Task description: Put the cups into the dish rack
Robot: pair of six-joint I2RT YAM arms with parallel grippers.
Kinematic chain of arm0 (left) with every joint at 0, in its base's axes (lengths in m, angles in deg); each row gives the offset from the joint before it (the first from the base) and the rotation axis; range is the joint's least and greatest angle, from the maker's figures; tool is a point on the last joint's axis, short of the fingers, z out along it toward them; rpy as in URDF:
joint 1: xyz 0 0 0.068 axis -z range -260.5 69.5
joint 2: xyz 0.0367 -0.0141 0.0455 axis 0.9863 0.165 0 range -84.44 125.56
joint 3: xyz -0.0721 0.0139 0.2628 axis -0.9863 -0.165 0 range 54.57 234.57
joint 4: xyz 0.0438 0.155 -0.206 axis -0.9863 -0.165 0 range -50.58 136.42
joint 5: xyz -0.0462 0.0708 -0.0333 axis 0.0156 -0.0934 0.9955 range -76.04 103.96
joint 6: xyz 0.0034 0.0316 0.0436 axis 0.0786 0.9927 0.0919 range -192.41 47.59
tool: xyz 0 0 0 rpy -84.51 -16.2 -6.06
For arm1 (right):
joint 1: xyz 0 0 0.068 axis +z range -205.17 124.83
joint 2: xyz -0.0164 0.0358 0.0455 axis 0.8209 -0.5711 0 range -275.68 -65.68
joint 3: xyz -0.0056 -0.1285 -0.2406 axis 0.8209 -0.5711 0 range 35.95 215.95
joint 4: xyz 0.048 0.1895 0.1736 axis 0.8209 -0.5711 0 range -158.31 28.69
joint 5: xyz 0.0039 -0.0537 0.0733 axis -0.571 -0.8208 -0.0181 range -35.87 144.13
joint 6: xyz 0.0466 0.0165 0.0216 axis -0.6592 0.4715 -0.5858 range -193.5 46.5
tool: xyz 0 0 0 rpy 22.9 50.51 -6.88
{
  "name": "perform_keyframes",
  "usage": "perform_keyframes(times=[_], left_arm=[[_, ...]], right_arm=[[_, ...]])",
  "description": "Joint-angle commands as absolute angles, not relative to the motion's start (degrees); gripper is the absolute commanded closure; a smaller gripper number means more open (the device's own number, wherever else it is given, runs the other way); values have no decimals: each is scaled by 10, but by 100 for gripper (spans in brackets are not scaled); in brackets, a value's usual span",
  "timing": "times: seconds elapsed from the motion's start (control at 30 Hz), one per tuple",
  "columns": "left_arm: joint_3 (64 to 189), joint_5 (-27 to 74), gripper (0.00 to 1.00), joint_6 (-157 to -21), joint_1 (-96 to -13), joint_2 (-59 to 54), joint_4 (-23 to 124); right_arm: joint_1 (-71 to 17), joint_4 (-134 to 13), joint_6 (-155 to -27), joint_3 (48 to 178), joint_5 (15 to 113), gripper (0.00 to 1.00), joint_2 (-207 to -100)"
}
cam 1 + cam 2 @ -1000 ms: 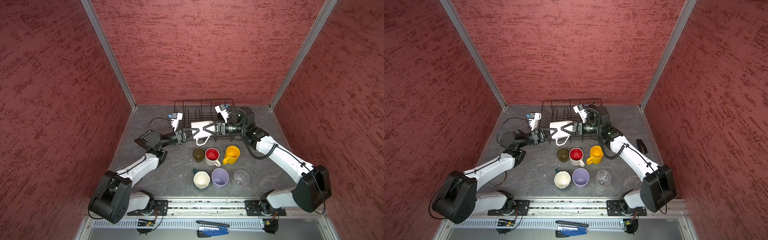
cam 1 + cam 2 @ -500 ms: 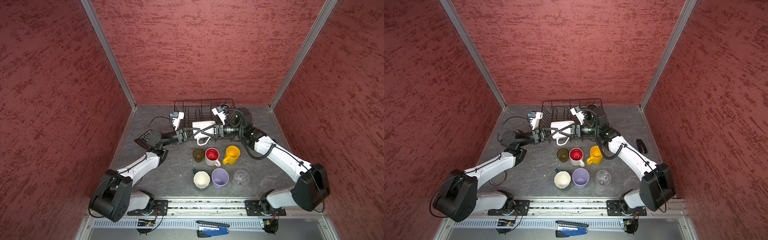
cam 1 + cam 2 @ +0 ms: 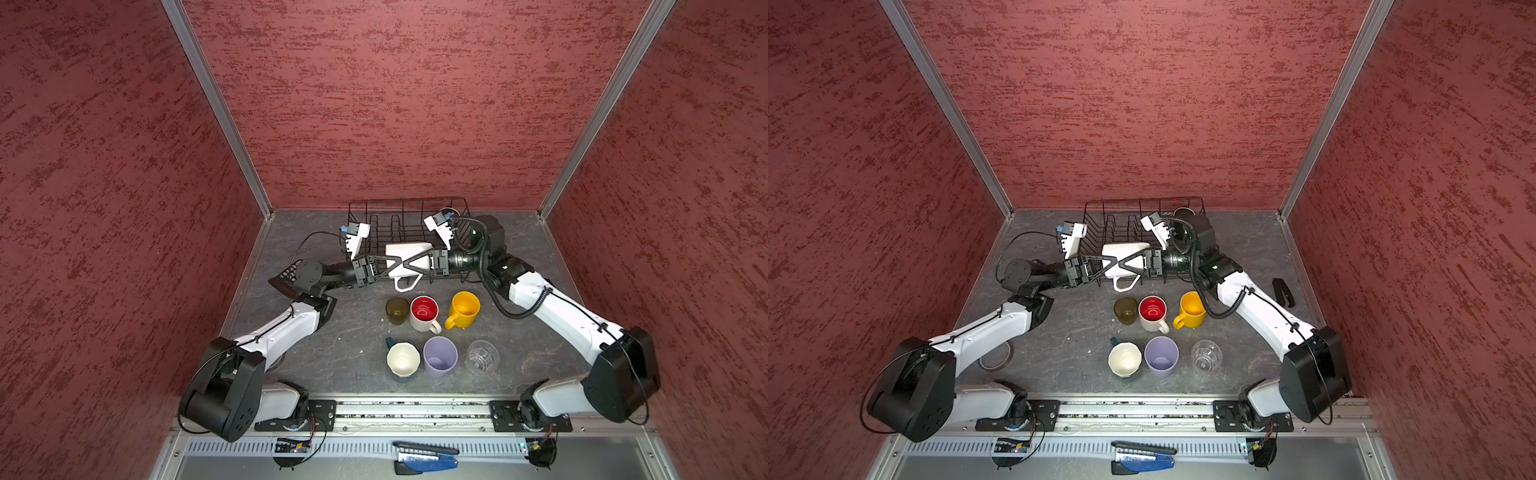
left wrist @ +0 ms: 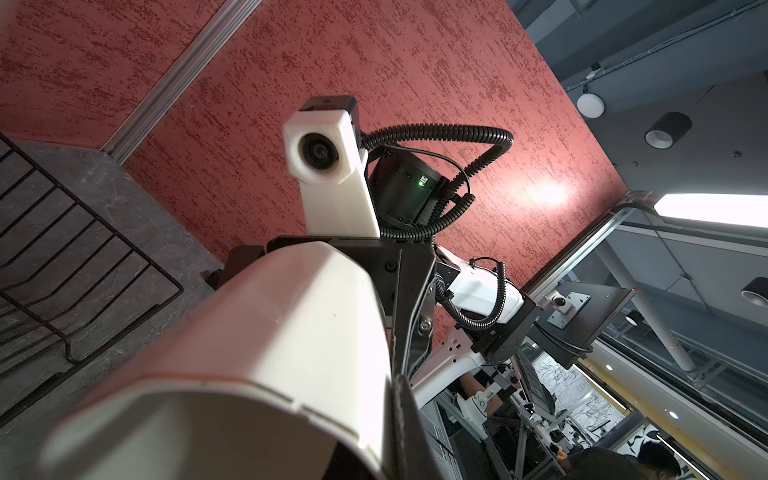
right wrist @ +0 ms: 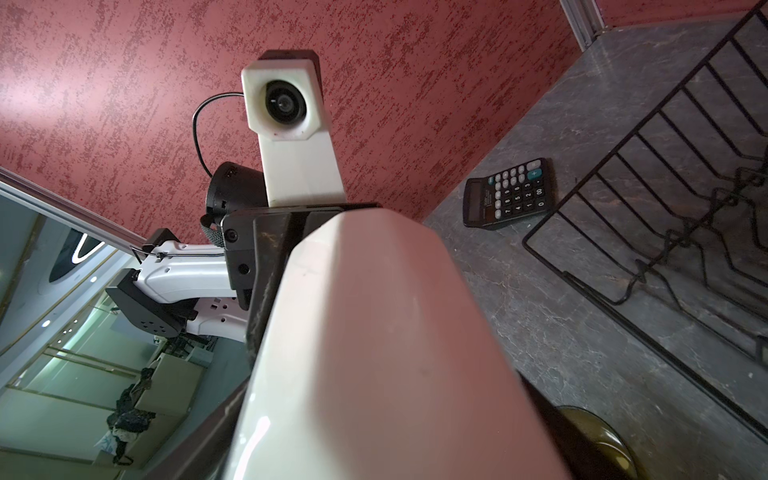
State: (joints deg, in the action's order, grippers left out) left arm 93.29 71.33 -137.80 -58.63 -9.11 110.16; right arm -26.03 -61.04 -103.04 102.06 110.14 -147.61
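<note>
A white mug (image 3: pixel 409 251) (image 3: pixel 1125 251) hangs on its side just in front of the black wire dish rack (image 3: pixel 374 208) (image 3: pixel 1108 203), handle down. My left gripper (image 3: pixel 395 266) (image 4: pixel 399 415) is shut on the mug's rim wall (image 4: pixel 291 332). My right gripper (image 3: pixel 409 264) (image 5: pixel 382 415) straddles the mug's body (image 5: pixel 374 332) from the opposite side, a finger along each flank. On the table stand an olive tumbler (image 3: pixel 397 309), a red-lined mug (image 3: pixel 424 311), a yellow mug (image 3: pixel 463 309), a teal mug (image 3: pixel 402 359), a lavender tumbler (image 3: pixel 439 357) and a clear glass (image 3: pixel 482 355). A dark cup (image 3: pixel 1182 212) shows partly in the rack's back right corner.
A calculator (image 5: pixel 507 193) lies left of the rack, under my left arm. A small black object (image 3: pixel 1283 291) sits by the right wall and a tape roll (image 3: pixel 994 359) by my left arm's base. A blue tool (image 3: pixel 424 459) rests on the front ledge.
My right gripper has slid a little further along the mug toward the left gripper and narrowed slightly. The mug and my left gripper have hardly moved.
</note>
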Motion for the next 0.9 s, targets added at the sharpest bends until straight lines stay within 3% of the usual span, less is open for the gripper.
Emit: perform_keyframes(times=[0.0, 0.2, 0.4, 0.47, 0.67, 0.87], left_arm=[[965, 699, 83, -1356, -579, -106, 1093], [967, 685, 56, -1324, -581, -124, 1036], [960, 667, 10, -1303, -590, -150, 1000], [956, 651, 0, -1284, -595, -168, 966], [946, 594, 0, -1225, -607, -230, 864], [952, 468, 0, -1146, -626, -311, 652]], right_arm=[[-249, -640, -998, 1040, 1053, 57, -1471], [-249, -650, -997, 1046, 1032, 66, -1460], [-251, -697, -982, 1067, 998, 71, -1454], [-255, -720, -978, 1078, 986, 72, -1451], [-274, -778, -964, 1104, 962, 75, -1442], [-303, -945, -898, 1187, 867, 76, -1454]])
